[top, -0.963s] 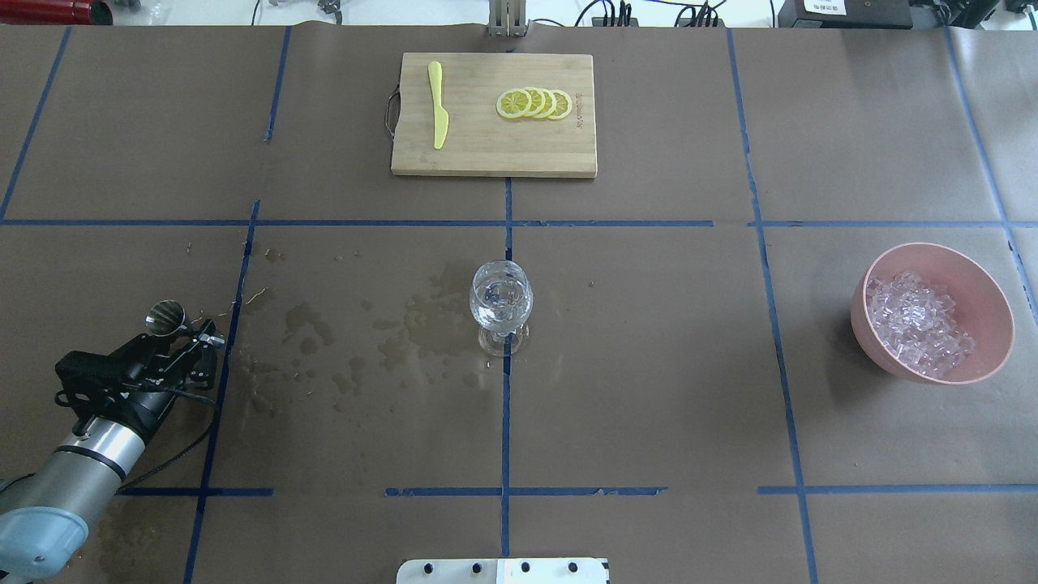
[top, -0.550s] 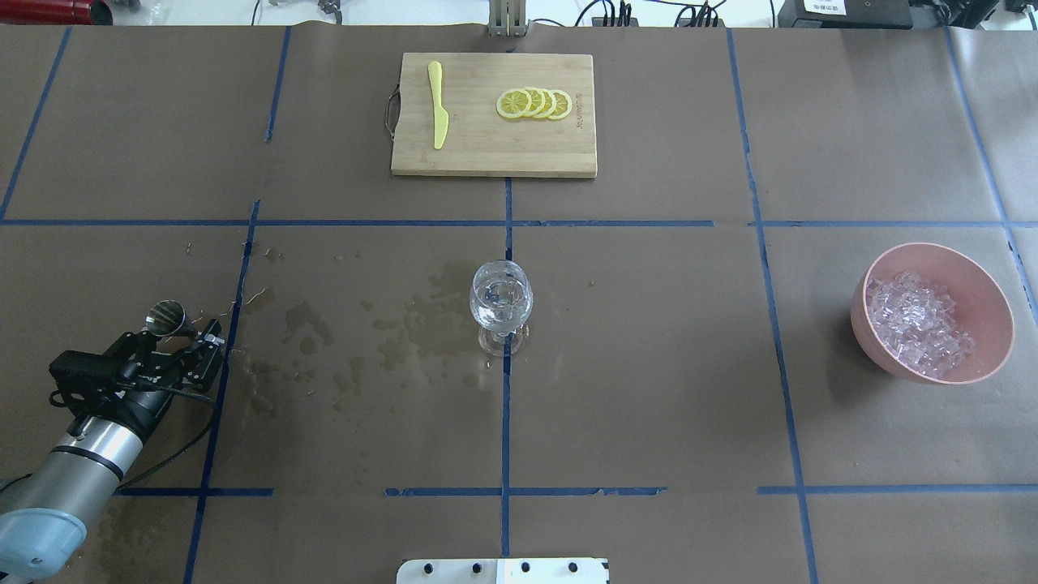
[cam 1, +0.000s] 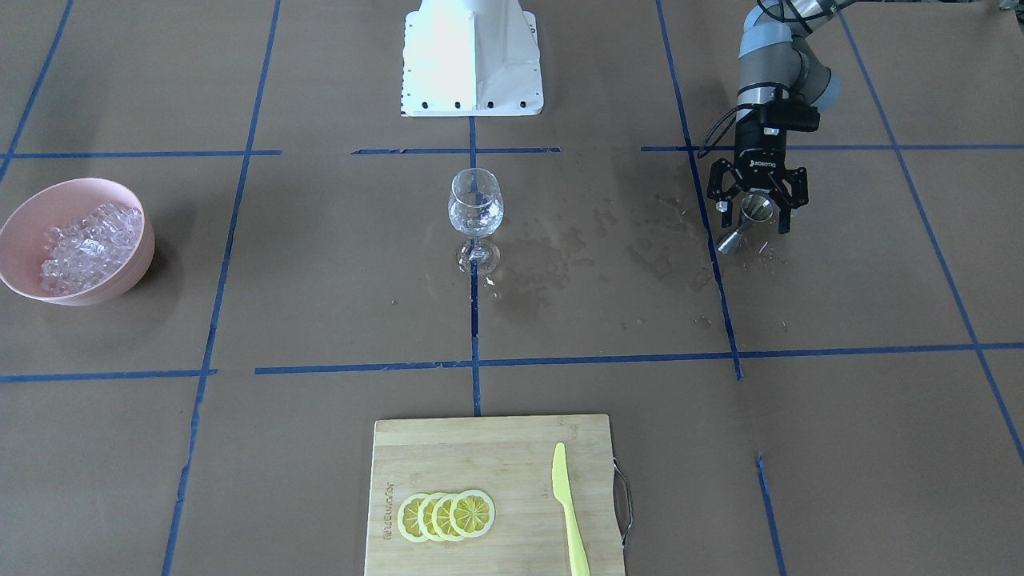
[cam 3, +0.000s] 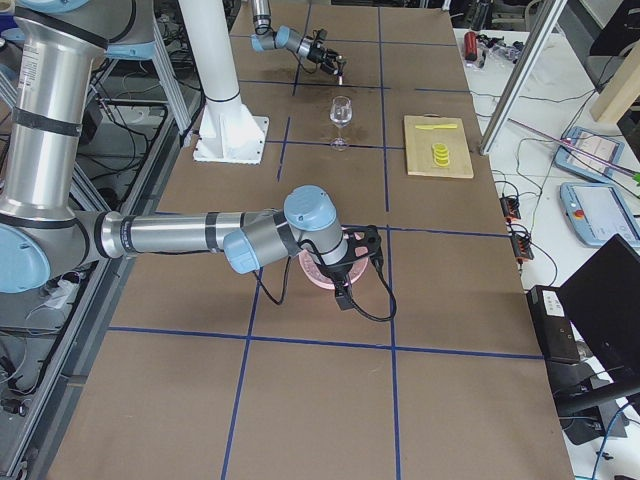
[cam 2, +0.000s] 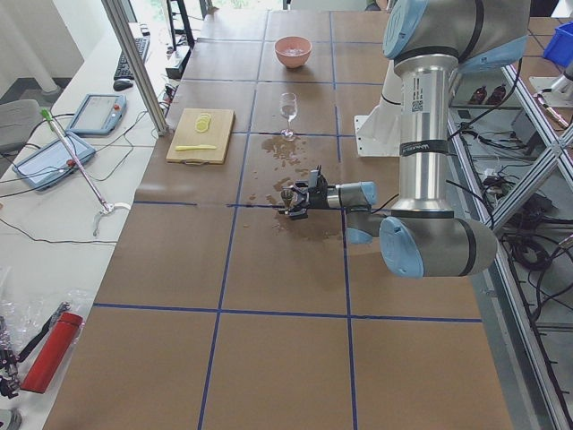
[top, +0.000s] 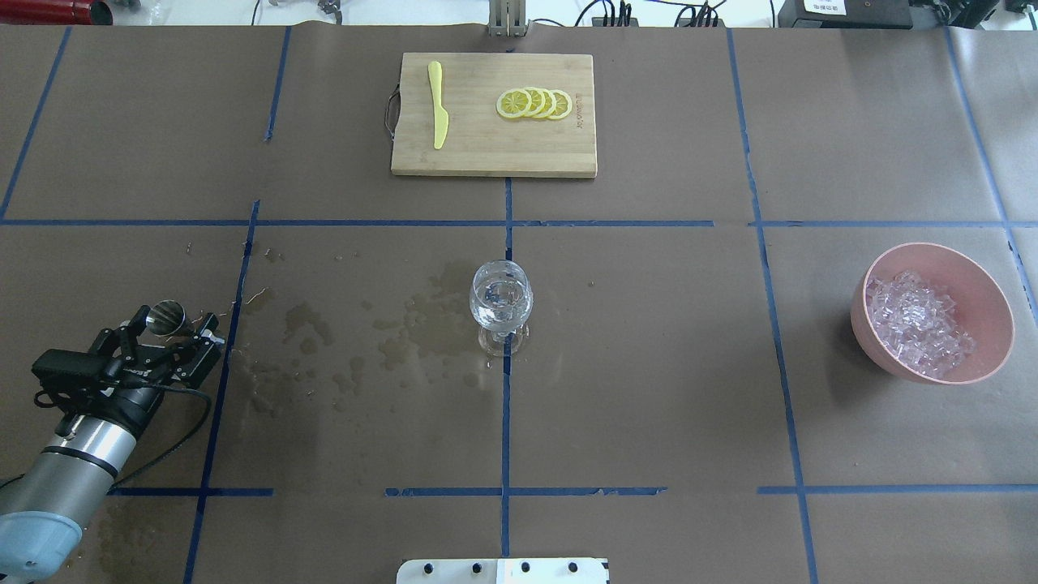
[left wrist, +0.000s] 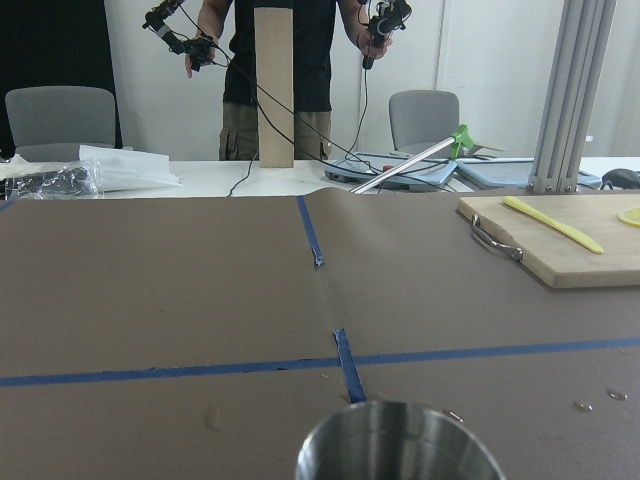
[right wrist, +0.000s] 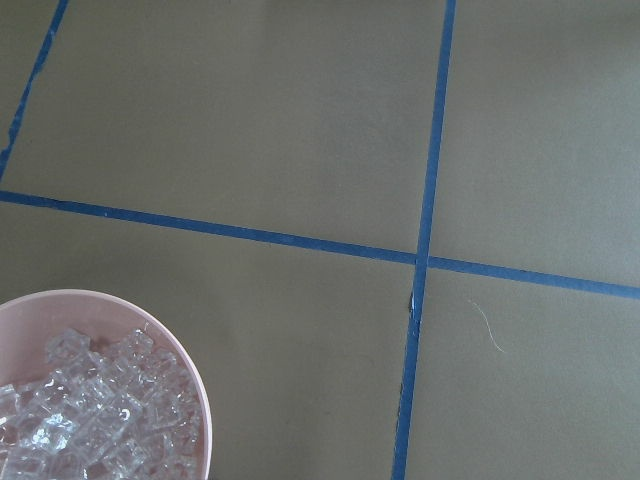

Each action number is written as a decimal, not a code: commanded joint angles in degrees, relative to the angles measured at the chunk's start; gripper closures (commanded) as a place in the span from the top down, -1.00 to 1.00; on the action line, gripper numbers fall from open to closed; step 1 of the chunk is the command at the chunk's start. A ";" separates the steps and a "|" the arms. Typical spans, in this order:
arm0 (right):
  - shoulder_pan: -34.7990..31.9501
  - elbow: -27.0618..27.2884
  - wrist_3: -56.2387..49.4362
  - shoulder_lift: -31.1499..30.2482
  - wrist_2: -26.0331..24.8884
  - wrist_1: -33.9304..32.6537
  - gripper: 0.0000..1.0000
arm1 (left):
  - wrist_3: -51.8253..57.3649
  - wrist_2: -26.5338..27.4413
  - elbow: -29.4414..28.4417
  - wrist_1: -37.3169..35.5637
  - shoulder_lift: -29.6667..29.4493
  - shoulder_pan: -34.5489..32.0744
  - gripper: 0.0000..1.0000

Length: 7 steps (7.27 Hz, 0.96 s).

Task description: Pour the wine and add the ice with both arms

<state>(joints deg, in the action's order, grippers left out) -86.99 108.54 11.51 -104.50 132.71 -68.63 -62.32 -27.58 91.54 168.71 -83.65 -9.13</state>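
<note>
Close to the desk's near-left corner, the left gripper is spread wide around an upright metal jigger. Mid-desk, wine sits in the glass. Ice fills the pink bowl by the right edge. The right gripper beside it is spread wide.

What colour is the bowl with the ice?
Pale pink, plain, no pattern. The bowl shows best in the overhead exterior view.
</note>
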 commanded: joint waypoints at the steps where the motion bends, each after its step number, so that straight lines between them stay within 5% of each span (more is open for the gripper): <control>1: -0.02 0.00 0.00 0.00 0.00 -0.01 1.00 | 2.79 2.09 0.40 4.40 0.06 -0.01 0.99; 4: 0.07 0.09 0.00 0.00 0.00 -0.01 1.00 | 13.50 2.80 1.62 16.44 0.15 -0.01 0.99; 7: 0.06 0.09 0.00 0.00 0.00 -0.01 1.00 | 24.94 -0.69 8.38 18.67 0.59 -0.62 0.99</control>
<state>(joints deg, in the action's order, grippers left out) -86.96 108.63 11.51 -104.50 132.72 -68.64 -41.31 -25.98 97.69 186.83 -83.22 -9.37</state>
